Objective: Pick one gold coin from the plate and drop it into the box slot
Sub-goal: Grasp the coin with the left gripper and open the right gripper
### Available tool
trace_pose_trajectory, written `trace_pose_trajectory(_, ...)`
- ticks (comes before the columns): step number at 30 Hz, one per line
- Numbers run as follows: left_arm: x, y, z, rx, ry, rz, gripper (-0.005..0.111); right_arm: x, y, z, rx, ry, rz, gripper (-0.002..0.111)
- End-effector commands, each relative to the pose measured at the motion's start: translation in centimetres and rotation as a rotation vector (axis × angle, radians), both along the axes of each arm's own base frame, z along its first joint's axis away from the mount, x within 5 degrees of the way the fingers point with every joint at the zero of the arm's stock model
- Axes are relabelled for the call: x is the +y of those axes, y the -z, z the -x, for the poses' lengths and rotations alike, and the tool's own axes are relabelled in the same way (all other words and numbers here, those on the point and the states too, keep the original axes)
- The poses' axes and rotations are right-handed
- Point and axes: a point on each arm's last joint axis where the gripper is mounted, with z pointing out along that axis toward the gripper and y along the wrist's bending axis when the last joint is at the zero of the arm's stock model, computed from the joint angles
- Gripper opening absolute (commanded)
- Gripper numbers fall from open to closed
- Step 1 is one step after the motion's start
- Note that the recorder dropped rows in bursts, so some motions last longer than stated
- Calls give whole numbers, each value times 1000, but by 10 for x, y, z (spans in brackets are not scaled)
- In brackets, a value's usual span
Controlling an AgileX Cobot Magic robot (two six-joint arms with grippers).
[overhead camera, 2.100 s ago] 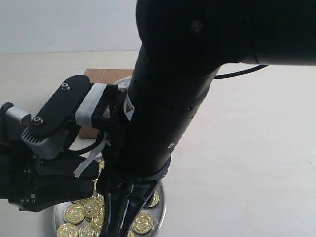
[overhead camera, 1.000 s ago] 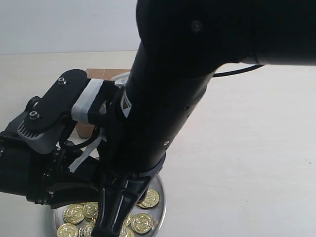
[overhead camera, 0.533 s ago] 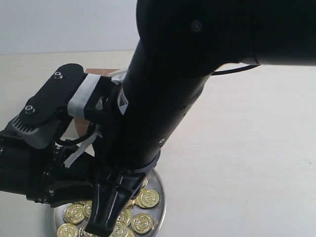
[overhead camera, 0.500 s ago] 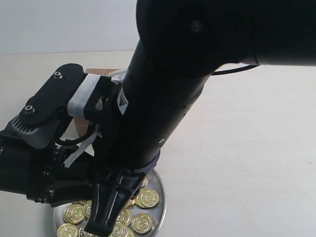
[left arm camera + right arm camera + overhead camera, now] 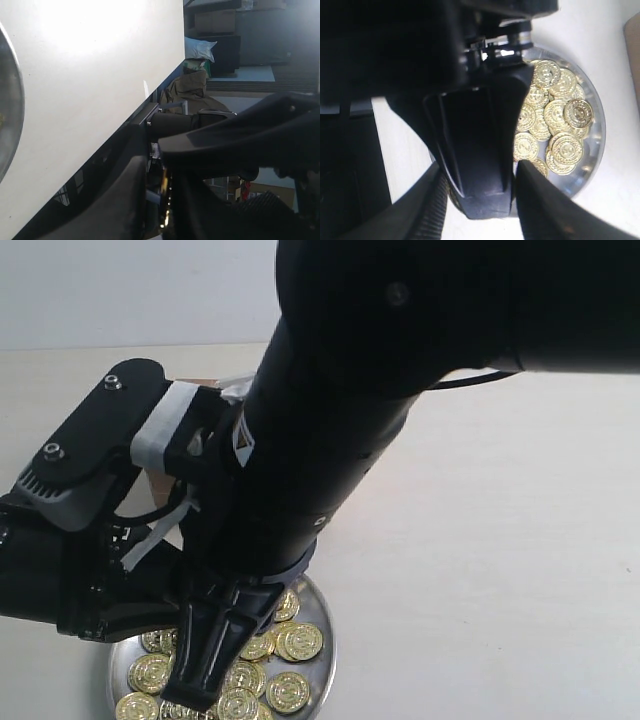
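Black over gold: has shifted the arm tip (image 5: pixel 205 665) slightly left above the plate (image 5: pixel 326 665) in the last two seconds, keeping it over the coins (image 5: pixel 300 641) at the near-left side. Has uncovered more coins on the right of the pile and hidden more of the box (image 5: pixel 165 488) behind the grey wrist mount (image 5: pixel 75 465). Reads as the pick made, with a coin lifted and the drop still to come. Right jaws parted in the right wrist view, only a dark solid wedge from the exterior view. Cannot tell the state of the left jaws, lost among black shapes with one thin gold glint (image 5: pixel 163 200). No sight of the slot. Underneath, a pale matte cream desk (image 5: pixel 500 540), bare toward the right, backed by a plain light wall. Past the desk edge, in the left wrist view, a dim room with dark furniture, cartons and a heap of cloth (image 5: pixel 192 87).
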Motion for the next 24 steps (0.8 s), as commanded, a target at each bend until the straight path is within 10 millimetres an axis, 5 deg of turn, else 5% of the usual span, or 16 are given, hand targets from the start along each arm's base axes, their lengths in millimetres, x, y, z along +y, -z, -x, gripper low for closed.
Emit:
trace_pose_trajectory(1, -1, -1, 0, -4, 16, 5, 19, 3, -5, -3, -35, -1, -41, 27)
trace_pose_trajectory(5, -1, -1, 0, -4, 14, 6, 15, 5, 0, -3, -26, 0, -29, 27)
trace_pose_trajectory(9, -1, -1, 0, -9, 15, 7, 0, 6, 3, -4, -23, 0, -23, 27)
trace_pose_trajectory(20, -1, -1, 0, -9, 15, 7, 0, 8, 2, -5, -33, 5, -41, 27)
trace_pose_trajectory(24, -1, -1, 0, -9, 15, 7, 0, 8, 2, -5, -33, 5, -41, 38)
